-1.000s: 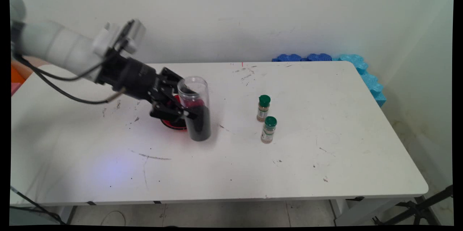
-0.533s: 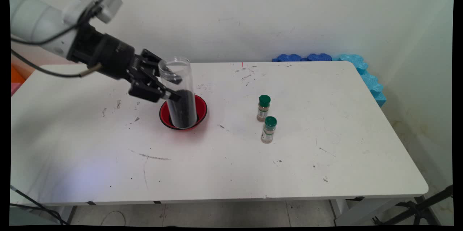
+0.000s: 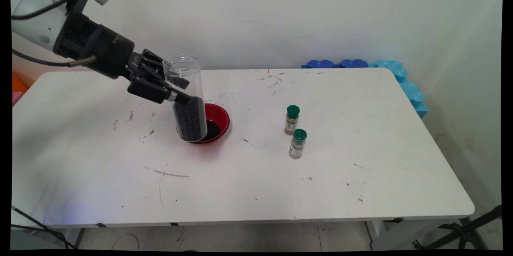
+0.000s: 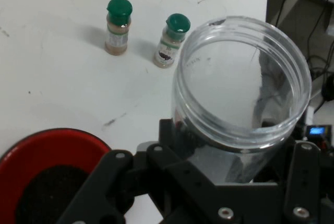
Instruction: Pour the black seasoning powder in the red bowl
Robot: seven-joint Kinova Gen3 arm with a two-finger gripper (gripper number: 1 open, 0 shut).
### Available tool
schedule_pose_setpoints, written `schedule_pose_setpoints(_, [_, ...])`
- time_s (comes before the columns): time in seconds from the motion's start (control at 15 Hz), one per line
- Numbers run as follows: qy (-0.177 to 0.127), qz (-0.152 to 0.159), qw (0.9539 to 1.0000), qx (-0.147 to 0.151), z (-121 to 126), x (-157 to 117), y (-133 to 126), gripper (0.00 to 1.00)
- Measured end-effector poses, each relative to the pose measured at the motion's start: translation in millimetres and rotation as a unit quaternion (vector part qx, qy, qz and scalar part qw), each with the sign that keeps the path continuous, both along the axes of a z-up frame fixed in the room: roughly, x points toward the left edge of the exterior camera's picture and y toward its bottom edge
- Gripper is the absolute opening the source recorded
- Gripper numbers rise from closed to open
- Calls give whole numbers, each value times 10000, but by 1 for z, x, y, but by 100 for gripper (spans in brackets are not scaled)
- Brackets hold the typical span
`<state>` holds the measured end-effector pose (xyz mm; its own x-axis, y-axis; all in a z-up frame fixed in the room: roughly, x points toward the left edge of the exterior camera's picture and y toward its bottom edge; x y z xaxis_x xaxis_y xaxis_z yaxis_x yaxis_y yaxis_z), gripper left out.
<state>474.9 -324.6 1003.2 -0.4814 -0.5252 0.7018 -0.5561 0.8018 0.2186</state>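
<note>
**Arm raised at upper left, gripper clamped**

I see the white arm (image 3: 30, 17) entering from the upper left of the main view, its forearm sloping down and to the right toward the table. Black cables hang under the wrist. The black wrist section leads into the gripper (image 3: 176, 89), which points down-right, well above the tabletop. Its fingers (image 3: 182, 98) are closed on the clear jar (image 3: 185, 95), gripping it at mid-height. In the hand view the black linkage (image 4: 172, 182) fills the bottom edge.
</note>
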Motion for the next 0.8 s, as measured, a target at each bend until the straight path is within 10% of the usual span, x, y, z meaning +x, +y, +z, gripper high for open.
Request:
schedule_pose_setpoints(0.33, [301, 550, 9966, 538, 0, 5, -1, 0])
schedule_pose_setpoints(0.8, [644, 1510, 9755, 1467, -20, 19, -4, 0])
